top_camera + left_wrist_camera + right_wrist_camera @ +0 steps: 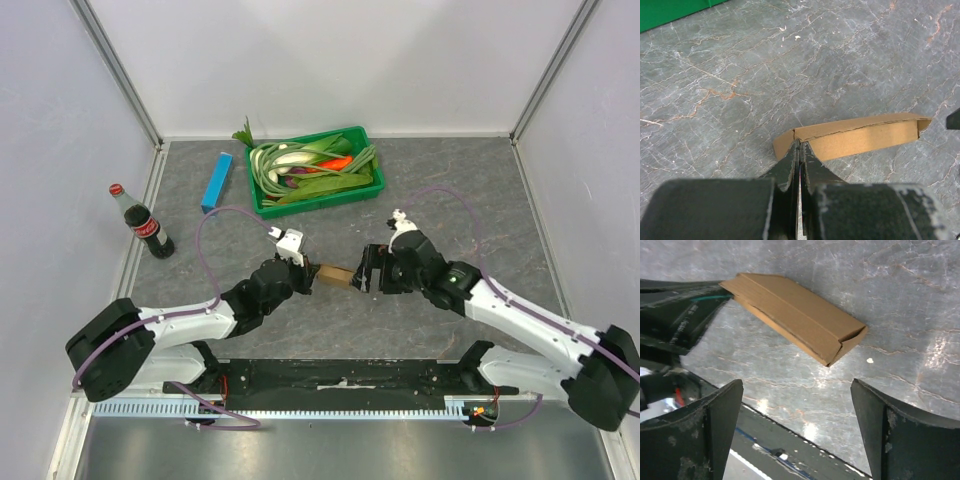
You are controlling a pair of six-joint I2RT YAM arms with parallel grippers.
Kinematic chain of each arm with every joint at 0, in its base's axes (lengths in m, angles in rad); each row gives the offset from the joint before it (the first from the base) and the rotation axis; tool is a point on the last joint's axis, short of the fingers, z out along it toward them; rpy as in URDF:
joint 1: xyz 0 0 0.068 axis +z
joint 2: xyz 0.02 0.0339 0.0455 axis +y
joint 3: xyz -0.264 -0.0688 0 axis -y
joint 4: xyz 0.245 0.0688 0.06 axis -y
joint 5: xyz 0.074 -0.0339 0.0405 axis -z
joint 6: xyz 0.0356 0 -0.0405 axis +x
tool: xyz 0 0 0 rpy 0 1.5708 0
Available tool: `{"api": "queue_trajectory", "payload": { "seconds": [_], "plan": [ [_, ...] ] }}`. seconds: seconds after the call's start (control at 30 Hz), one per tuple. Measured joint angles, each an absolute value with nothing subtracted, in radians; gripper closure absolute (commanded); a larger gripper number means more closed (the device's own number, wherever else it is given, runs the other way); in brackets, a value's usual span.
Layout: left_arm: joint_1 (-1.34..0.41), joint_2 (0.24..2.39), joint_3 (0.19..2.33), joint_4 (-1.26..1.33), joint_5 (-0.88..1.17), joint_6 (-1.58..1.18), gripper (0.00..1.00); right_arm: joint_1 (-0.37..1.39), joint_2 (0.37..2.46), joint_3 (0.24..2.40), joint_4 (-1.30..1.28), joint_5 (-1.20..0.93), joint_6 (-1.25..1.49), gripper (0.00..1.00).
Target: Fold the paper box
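**Ana:** Starting at the far left, a cola bottle (140, 222) stands upright near the wall. A slim blue box (216, 181) lies flat just past it.

**Ben:** And the left gripper (305, 272)?

**Ana:** Clamped tight! Its jaws are pressed together on one end of the paper box (336, 275), pinching a thin cardboard edge right at the corner. The wrist view shows no gap between the fingers (790, 167).

**Ben:** So where does the box sit?

**Ana:** Middle of the grey table (450, 190), between the two arms. It's a long brown box, partly folded, with its seam slightly open along the top. The free end points at the right gripper (368, 268).

**Ben:** Is that one gripping too?

**Ana:** No, its jaws are spread wide with nothing between them. The box's free end is just beyond the fingertips (715, 420), not touching.

**Ben:** And behind all that?

**Ana:** A green tray (320, 202) piled with vegetables (310, 165), well apart from the action.
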State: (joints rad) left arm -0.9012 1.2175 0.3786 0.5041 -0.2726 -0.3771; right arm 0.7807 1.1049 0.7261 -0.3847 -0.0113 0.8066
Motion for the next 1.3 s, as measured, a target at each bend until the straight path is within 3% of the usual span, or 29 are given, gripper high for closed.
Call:
{"api": "queue_trajectory", "payload": {
  "seconds": [0.27, 0.57, 0.77, 1.03, 1.17, 1.3],
  "plan": [
    [-0.912, 1.228, 0.392, 0.49, -0.296, -0.415, 0.98, 0.77, 0.913, 0.499, -0.127, 0.005, 1.257, 0.02],
    [-0.936, 1.248, 0.414, 0.473, -0.341, -0.459, 0.98, 0.785, 1.02, 0.374, 0.139, 0.064, 1.728, 0.05],
    [-0.958, 1.26, 0.432, 0.451, -0.377, -0.482, 0.98, 0.805, 1.082, 0.374, 0.224, 0.115, 1.866, 0.18],
    [-1.001, 1.267, 0.445, 0.426, -0.447, -0.521, 0.98, 0.815, 1.123, 0.375, 0.21, 0.159, 1.953, 0.26],
    [-1.013, 1.269, 0.447, 0.422, -0.465, -0.535, 0.98, 0.815, 1.129, 0.375, 0.209, 0.178, 1.968, 0.39],
    [-1.016, 1.272, 0.448, 0.422, -0.472, -0.541, 0.98, 0.815, 1.171, 0.374, 0.24, 0.18, 1.975, 0.41]
  ]
}}
